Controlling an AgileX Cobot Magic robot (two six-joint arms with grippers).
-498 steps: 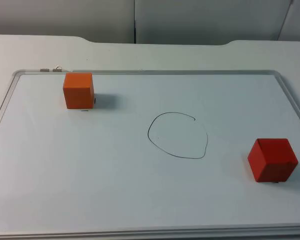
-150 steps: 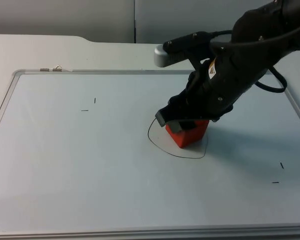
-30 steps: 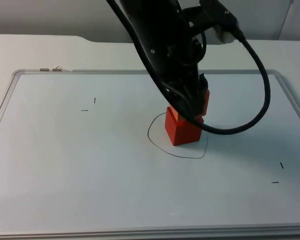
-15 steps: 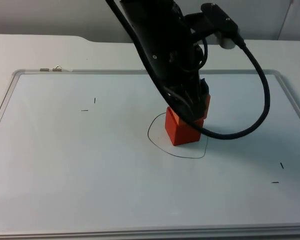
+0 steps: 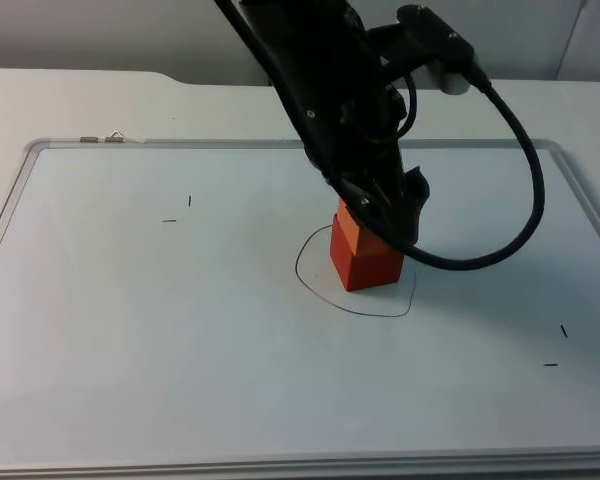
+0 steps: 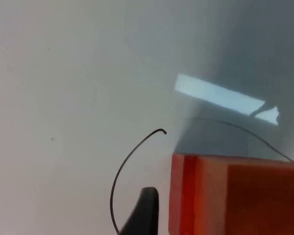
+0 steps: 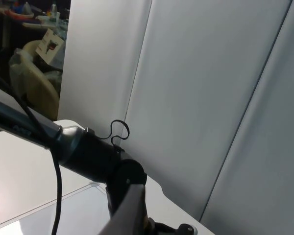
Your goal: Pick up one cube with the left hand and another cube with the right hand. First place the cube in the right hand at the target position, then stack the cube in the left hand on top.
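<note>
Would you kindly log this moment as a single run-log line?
left gripper: on orange cube, atop red cube | red cube: inside drawn circle | whiteboard | right gripper: away, facing partition wall

You have a white desk [image 5: 100, 100] carrying a whiteboard [image 5: 130, 350] with a pale metal frame. Two small metal clips [image 5: 100, 139] sit on the frame at the board's far left corner. You'll see short black pen ticks [image 5: 180, 210] toward the far left and more ticks [image 5: 557, 345] near the right edge. A grey partition wall [image 5: 180, 35] stands beyond the desk's far edge.
</note>
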